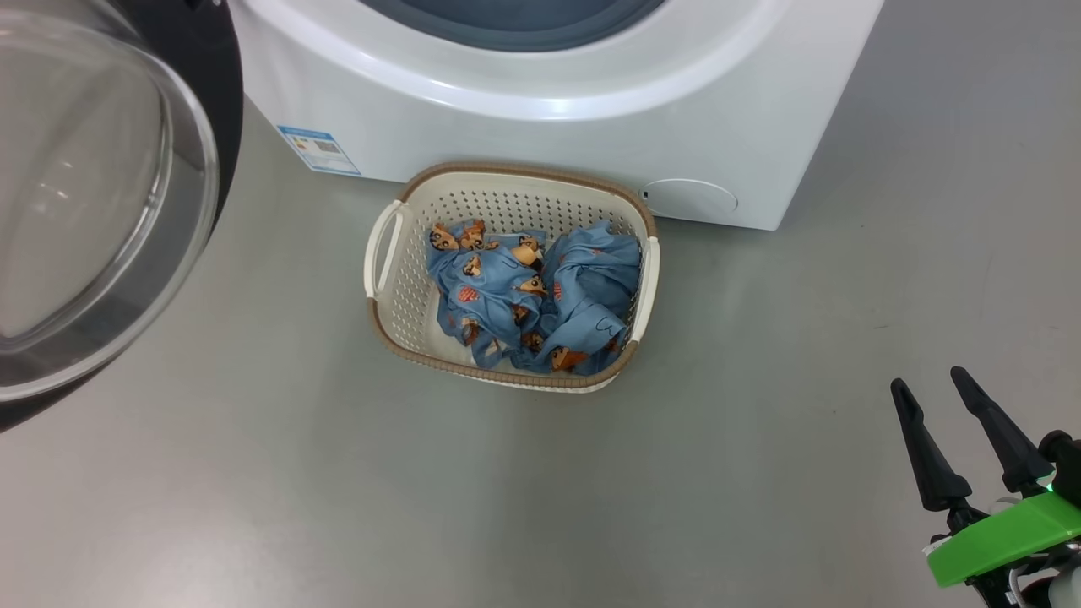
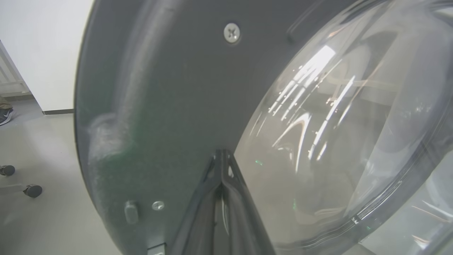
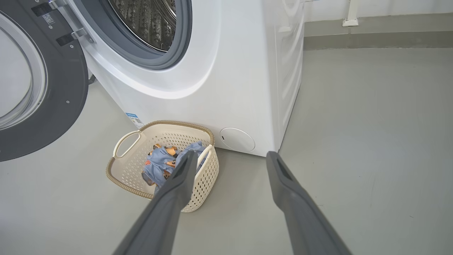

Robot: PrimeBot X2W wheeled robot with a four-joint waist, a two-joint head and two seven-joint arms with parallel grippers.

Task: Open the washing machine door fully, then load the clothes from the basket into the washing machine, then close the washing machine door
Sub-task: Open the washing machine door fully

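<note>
A smooth, pale grey floor (image 1: 253, 490) is spread under everything, faintly glossy and marked with a few small dark specks. It is bounded by a white wall (image 2: 42, 42) with a darker strip along its foot.

The washing machine (image 1: 540, 127), a big white front-loader, is stood directly on this floor. Its round opening is left uncovered, so the steel drum (image 3: 148, 21) and the grey-blue gasket (image 3: 180, 46) are exposed. The washing machine door (image 1: 93, 194) is swung out wide on the machine's left side, its bulging glass bowl turned toward the room and ringed by a dark grey inner rim.

The basket (image 1: 414, 279), cream with a brown rim, is set on the floor just in front of the machine, its far edge near or against the white front panel. The clothes (image 1: 532, 295), blue with orange-brown bears, are heaped inside it, crumpled toward its right half.

The right gripper (image 1: 929, 378) is held above bare floor, well to the right of the basket, its two dark fingers spread apart with nothing between them. The left gripper (image 2: 222, 156) is seen with its fingers pressed together, the tips brought up close to the door's grey inner rim just beside the glass; contact cannot be told.

A round cover (image 1: 692, 198) and a blue label (image 1: 318, 149) are seen low on the machine's front. Two dark casters (image 2: 32, 190) and part of a shoe (image 2: 5, 115) are seen at the floor's far edge.
</note>
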